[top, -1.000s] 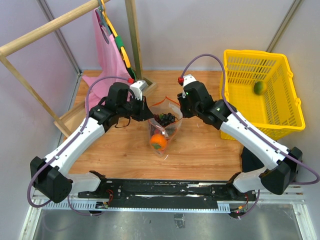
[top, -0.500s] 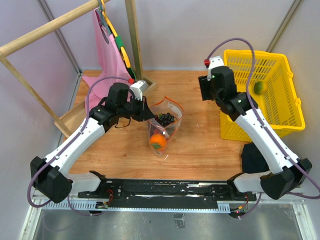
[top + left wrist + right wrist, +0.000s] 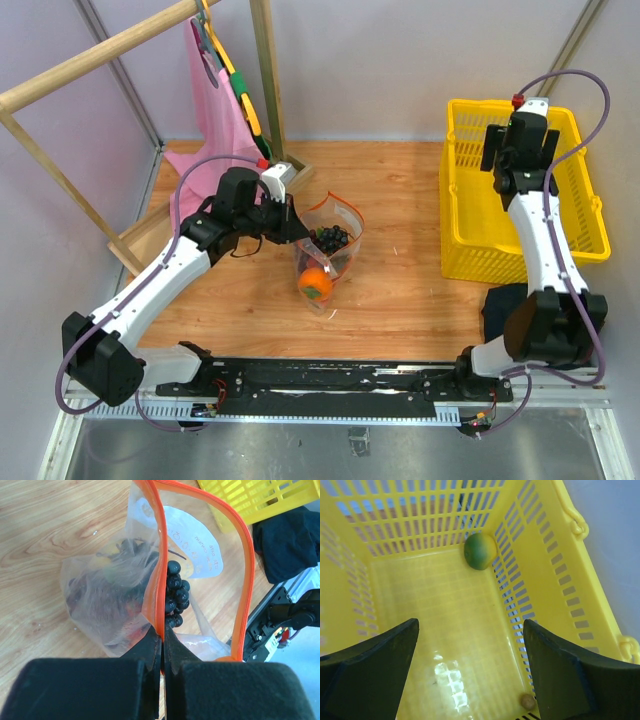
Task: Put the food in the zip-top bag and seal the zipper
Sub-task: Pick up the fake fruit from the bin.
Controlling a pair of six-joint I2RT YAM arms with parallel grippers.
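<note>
The zip-top bag (image 3: 328,245) stands at the middle of the bench (image 3: 400,290), mouth up and open. Its zipper (image 3: 245,555) runs round the mouth as an orange loop. Inside lie the grape bunch (image 3: 175,597) near the mouth and the persimmon (image 3: 316,283) toward the bottom. Other contents are too blurred by the film to name.

The left gripper (image 3: 162,640) has its fingers pressed together, pinching one lip of the bag at the zipper.

The green fruit (image 3: 480,551) lies in the yellow basket (image 3: 535,580), touching the far wall near a corner. The right gripper (image 3: 470,625) hangs above the basket floor with its fingers spread wide and holding nothing.

Hazards from this state:
- The fruit is round and rests against the wall. One finger is likely to strike the mesh before the other seats, and the fruit may roll aside.
- Only one lip of the bag is held. A slip of the thin film would let the mouth collapse.
- The grapes sit high, so a fruit dropped onto them may bounce out.
</note>
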